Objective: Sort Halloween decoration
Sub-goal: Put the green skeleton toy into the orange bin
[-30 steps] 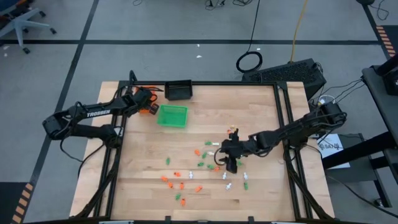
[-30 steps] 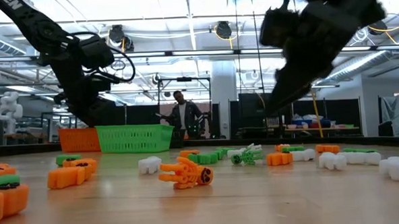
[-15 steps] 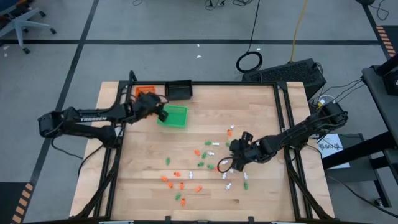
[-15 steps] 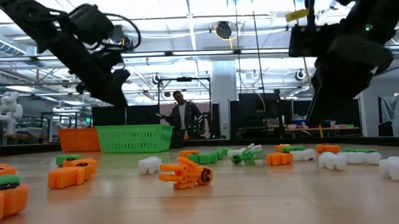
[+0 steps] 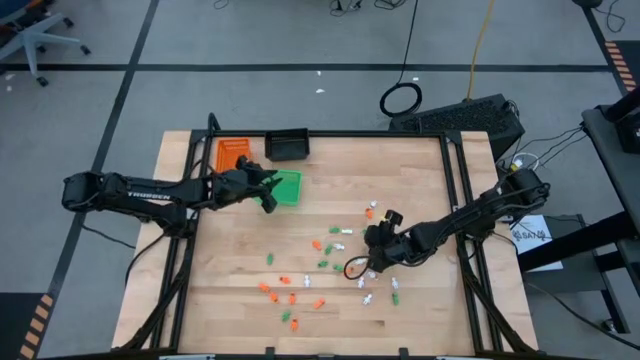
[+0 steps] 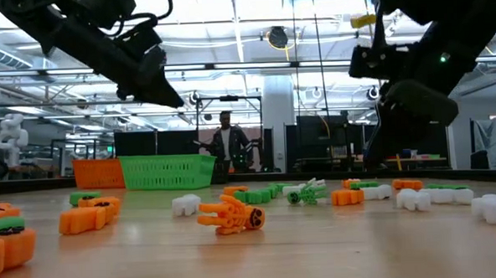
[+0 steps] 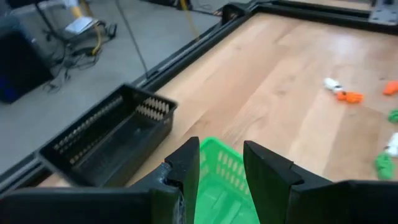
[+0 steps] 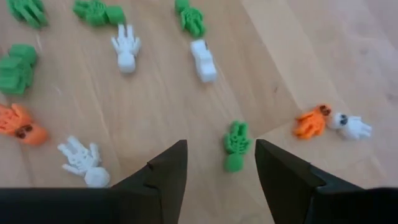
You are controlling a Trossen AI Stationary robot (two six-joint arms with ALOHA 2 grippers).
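- Left tool (image 5: 268, 193): I have swung it off the orange tray (image 5: 232, 153) at the far left corner of the surface (image 5: 420, 180). It now hangs over the near edge of the green tray (image 5: 288, 188). In its wrist view the fingers stand apart with nothing between them, so I log it as released and empty.
- Right tool (image 5: 372, 262): I have drawn it in and lowered it over the scatter on the right half of the surface. Its fingers are parted and straddle open wood just short of a green piece (image 8: 236, 145). Nothing is gripped.
- Halloween decoration (image 5: 320, 262): the small orange, green and white pieces lie loose across the middle and near part of the surface. I see none inside the green tray from the left wrist view.
- Black tray (image 5: 287, 146): sits at the far edge, just beside the green one; what I can see of it holds nothing.
- Task meaning, my judgement: the left arm looks done with a drop and is heading back, while the right lines up a green pick. Most of the sorting remains.
- Writing: white lettering "TROSSEN" on the left arm (image 5: 140, 193). Nothing else is legible.
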